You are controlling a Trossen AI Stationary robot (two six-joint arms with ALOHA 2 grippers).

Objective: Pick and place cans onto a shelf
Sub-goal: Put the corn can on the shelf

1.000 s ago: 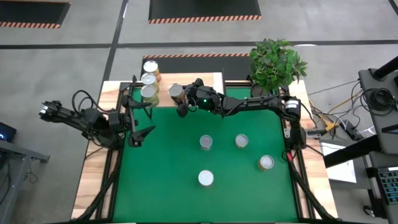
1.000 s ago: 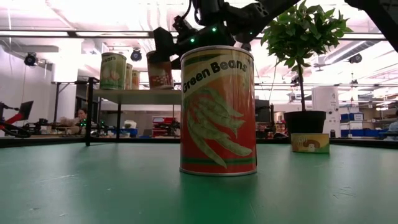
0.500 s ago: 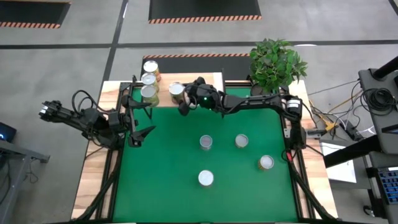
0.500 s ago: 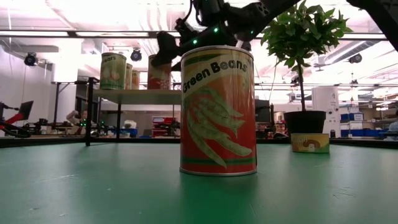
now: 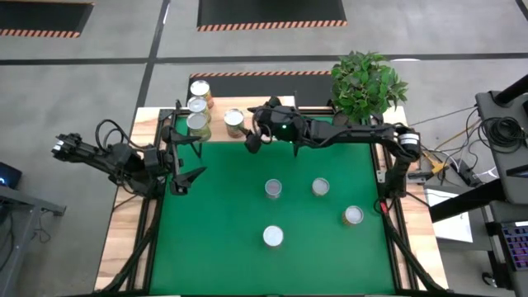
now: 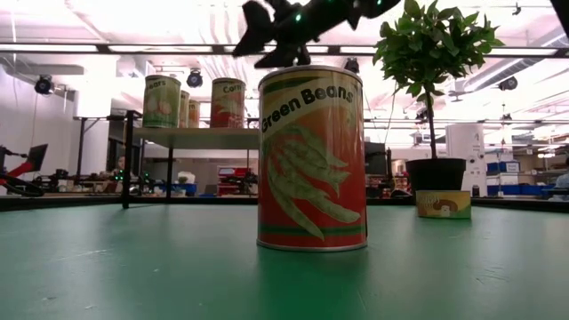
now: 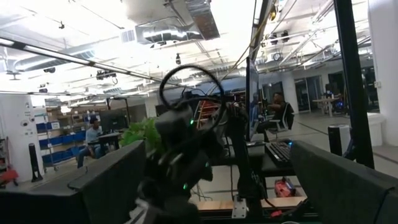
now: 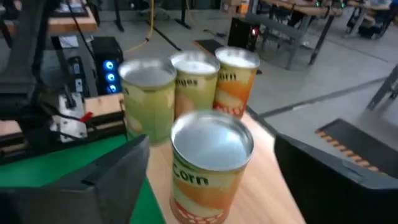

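From above, four cans [image 5: 234,119] stand on the shelf [image 5: 285,105] and four wait on the green table [image 5: 214,231], so I judge the job half done. My right claw [image 5: 253,140] hangs just beside the newest can, released and empty; my left claw [image 5: 188,179] idles open at the table's left edge.

The level view shows labels: a green beans can [image 6: 311,158] up front.

My right wrist view alone shows that corn can [image 8: 210,163] standing free between my fingers [image 8: 106,180].
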